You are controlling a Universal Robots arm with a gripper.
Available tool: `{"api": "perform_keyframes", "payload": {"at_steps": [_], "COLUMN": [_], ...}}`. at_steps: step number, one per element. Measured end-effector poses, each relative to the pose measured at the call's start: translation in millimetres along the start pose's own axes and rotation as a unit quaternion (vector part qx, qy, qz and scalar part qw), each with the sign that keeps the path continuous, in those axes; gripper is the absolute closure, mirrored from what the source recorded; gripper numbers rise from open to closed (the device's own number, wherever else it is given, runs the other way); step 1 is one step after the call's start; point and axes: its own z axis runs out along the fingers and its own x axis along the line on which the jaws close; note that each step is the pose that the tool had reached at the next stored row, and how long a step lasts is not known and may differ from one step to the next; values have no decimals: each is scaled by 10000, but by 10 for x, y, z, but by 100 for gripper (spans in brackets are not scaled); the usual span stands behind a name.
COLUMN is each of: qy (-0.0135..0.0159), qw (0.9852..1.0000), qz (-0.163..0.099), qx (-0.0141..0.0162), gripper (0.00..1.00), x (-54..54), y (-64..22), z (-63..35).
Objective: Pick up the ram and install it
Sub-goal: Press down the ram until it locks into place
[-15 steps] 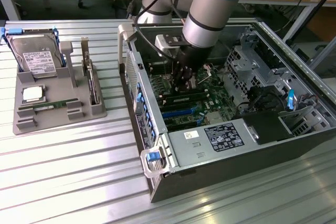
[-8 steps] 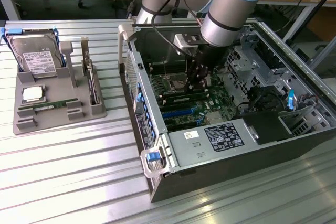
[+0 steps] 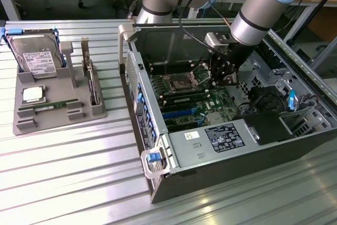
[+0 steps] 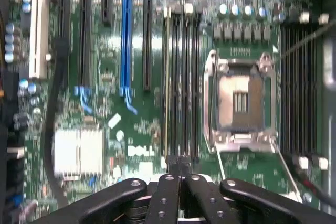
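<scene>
Plainly, "DELL" is printed in white on the green motherboard, near the gripper. Its fingers are pressed together above the black memory slots, pinching nothing visible.

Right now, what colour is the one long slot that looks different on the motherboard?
Blue slot, clearest in the wrist view.

open case top, side walls hemming motherboard

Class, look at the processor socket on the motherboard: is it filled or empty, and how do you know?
Empty. The processor socket shows its bare contact area inside the metal frame, with no chip seated in it.
</scene>
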Motion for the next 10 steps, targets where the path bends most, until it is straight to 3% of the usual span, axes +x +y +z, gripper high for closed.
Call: {"api": "perform_keyframes", "payload": {"at_steps": [4, 8, 10], "qy": [-8, -12, -17], "qw": [10000, 10000, 10000], "qz": [-1, -1, -6], "qx": [-3, -3, -3], "gripper": [90, 90, 90], "x": [-1, -21, -22], "y": [-148, -150, -149], "z": [-55, -374, -386]}}
